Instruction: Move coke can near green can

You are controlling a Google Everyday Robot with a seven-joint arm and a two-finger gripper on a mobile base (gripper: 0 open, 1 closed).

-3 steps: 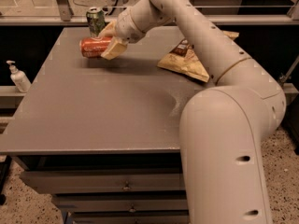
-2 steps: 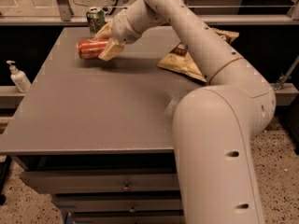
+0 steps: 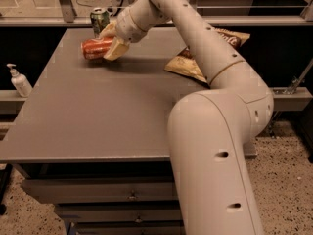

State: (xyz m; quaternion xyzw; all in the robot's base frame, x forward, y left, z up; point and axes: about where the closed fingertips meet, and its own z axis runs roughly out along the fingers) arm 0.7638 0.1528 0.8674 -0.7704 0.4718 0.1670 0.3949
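The coke can (image 3: pixel 93 48), red-orange with silver ends, lies on its side in my gripper (image 3: pixel 110 40) near the far left of the grey table (image 3: pixel 112 106). The cream fingers (image 3: pixel 117 48) close around its right end. The green can (image 3: pixel 100 19) stands upright at the table's far edge, just behind and a little above the coke can in the view. The two cans are close together, a small gap apart.
A brown chip bag (image 3: pixel 188 65) lies on the table to the right, partly behind my arm (image 3: pixel 210 58). A white pump bottle (image 3: pixel 19 81) stands on a ledge left of the table. A rail and glass run behind the table.
My gripper has carried the coke can slightly left and toward the far edge, closer to the green can.
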